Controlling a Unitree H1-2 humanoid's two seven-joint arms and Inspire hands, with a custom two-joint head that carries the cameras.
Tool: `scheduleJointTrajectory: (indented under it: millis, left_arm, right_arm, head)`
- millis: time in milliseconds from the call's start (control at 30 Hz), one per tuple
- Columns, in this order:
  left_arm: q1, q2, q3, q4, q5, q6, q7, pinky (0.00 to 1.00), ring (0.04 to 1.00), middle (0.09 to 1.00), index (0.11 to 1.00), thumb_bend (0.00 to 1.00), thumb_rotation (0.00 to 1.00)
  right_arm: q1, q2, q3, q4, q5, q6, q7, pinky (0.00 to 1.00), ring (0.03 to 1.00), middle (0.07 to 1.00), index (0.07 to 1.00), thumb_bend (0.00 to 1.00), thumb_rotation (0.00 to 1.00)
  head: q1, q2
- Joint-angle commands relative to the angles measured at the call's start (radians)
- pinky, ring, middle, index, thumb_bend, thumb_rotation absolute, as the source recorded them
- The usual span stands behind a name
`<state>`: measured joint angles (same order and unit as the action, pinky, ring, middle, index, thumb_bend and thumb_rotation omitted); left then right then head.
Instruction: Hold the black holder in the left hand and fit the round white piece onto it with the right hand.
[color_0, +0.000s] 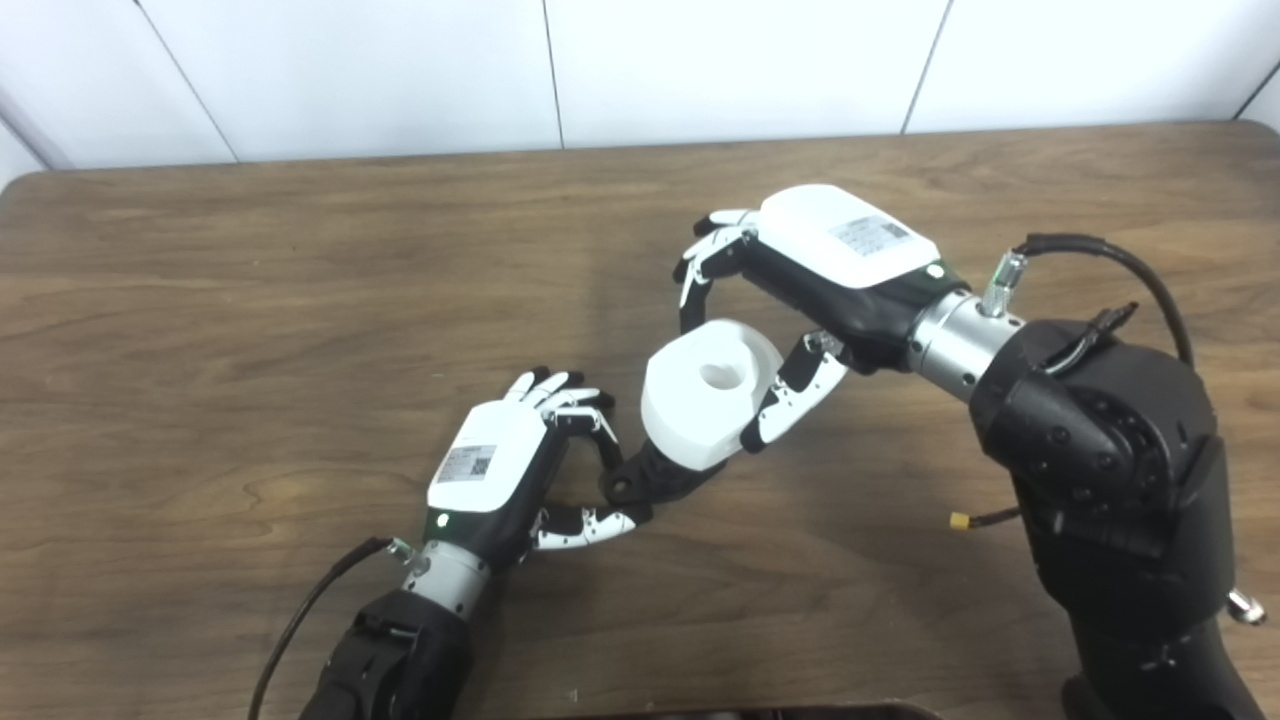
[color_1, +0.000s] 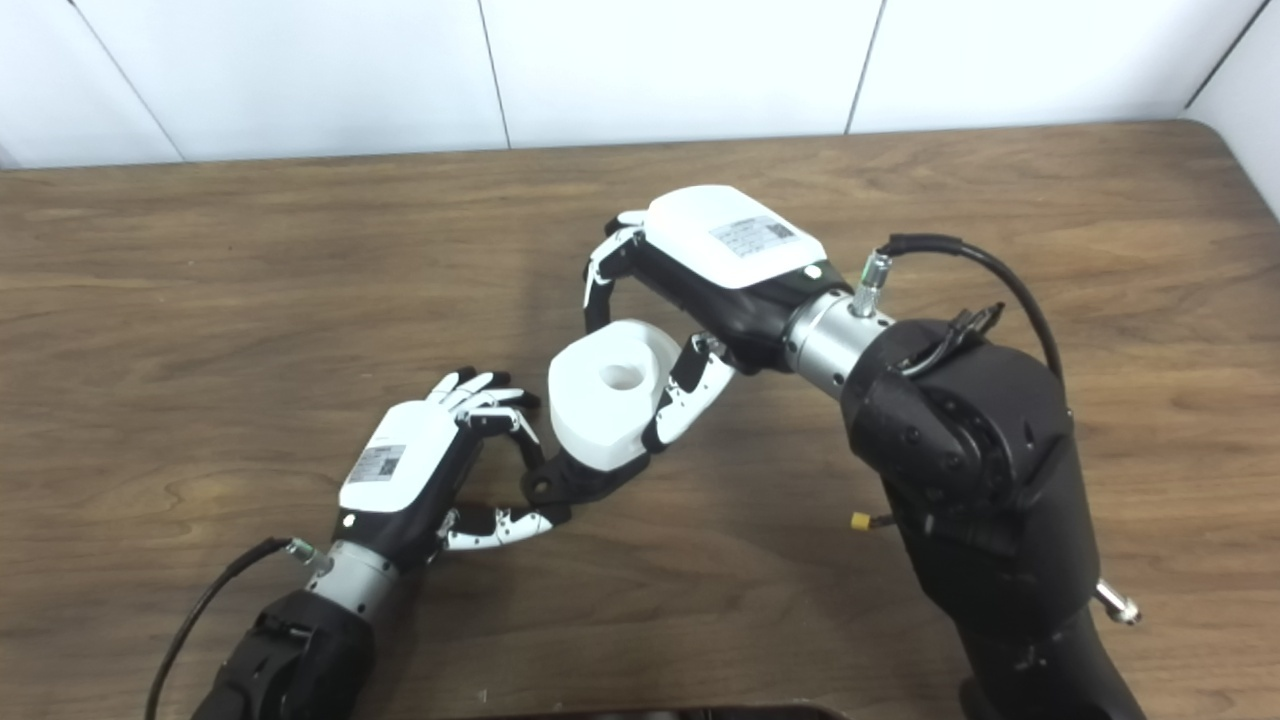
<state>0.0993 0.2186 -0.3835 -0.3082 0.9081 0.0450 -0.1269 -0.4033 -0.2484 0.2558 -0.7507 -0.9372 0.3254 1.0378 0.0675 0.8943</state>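
- Over the middle of the wooden desk (color_0: 250, 280), the left hand (color_0: 500, 470) pinches the black holder (color_0: 650, 478) by its near end, fingers (color_0: 585, 525) curled shut around it.
- Right beside it, the right hand (color_0: 800, 300) carries the round white piece (color_0: 705, 395), fingers (color_0: 790, 400) clamped on its sides with the thumb against its near right side and the rest arching over the far edge.
- The white piece sits right against the far end of the holder, tilted, with its centre hole facing up toward the cameras; whether it is already seated I cannot tell, since the joint is hidden under the white body.
- To do this well, I'd say the left hand should stay rigid and keep the holder from twisting, while the right hand levels the piece so its hole lines up with the holder's end, then presses along that axis rather than sideways.
- The grip on the holder looks slim, so a hard shove could lever it out of those fingers.
- Count: one black holder, one round white piece, two hands, both busy. Nothing else lies on the desk that I can make out.
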Motion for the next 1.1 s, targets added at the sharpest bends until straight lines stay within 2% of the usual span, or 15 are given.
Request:
scheduleJointTrajectory:
  millis: [0,433,1067]
  left_arm:
    - [-0.001,-0.003,-0.021,0.019,0.033,0.009,-0.029,0.97,0.910,0.802,0.490,0.51,0.05]
    - [-0.004,-0.008,-0.027,0.022,0.037,0.016,-0.027,0.98,0.907,0.801,0.490,0.51,0.05]
    - [-0.006,-0.011,-0.027,0.021,0.040,0.021,-0.030,0.98,0.907,0.799,0.490,0.51,0.05]
  right_arm:
    - [-0.019,0.010,-0.001,-0.005,0.006,-0.025,-0.047,0.83,0.902,0.783,0.483,0.53,0.14]
    - [0.003,0.021,0.031,0.045,0.015,-0.077,-0.109,0.84,0.903,0.782,0.483,0.52,0.14]
    - [0.026,0.016,0.056,0.060,-0.007,-0.097,-0.133,0.83,0.904,0.791,0.484,0.52,0.14]
  head:
    - [0.001,0.001]
    - [0.002,0.000]
    - [-0.001,0.000]
